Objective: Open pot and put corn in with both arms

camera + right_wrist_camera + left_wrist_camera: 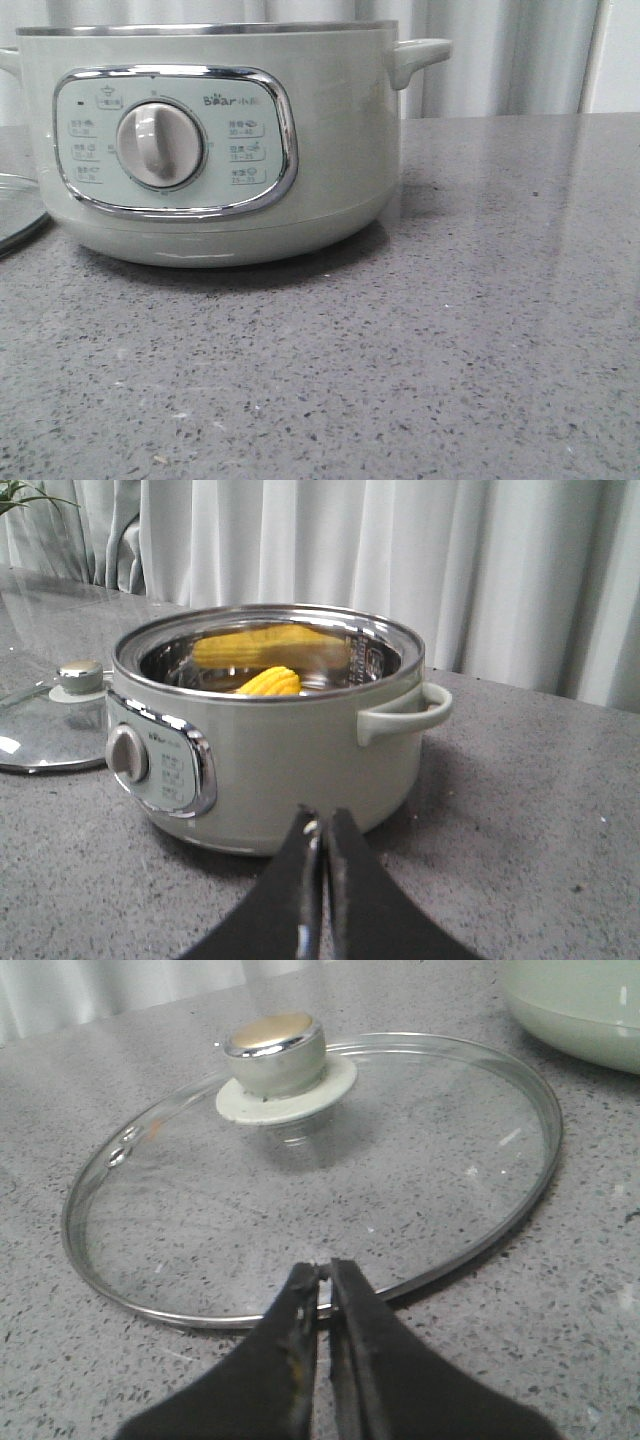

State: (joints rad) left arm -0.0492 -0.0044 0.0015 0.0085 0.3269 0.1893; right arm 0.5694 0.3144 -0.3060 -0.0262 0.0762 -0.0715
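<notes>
The pale grey-green pot (210, 140) stands open on the table, with its dial and "Bear" panel facing the front camera. In the right wrist view the pot (265, 750) has no lid, and the yellow corn (268, 681) lies inside it, with its reflection on the steel wall behind. The glass lid (310, 1170) with its knob lies flat on the table left of the pot. My left gripper (323, 1272) is shut and empty, just before the lid's near rim. My right gripper (322, 825) is shut and empty, in front of the pot and apart from it.
The lid's edge shows at the left border of the front view (20, 215). The grey speckled table (450, 350) stretches in front and to the right of the pot. Pale curtains (480, 570) hang behind.
</notes>
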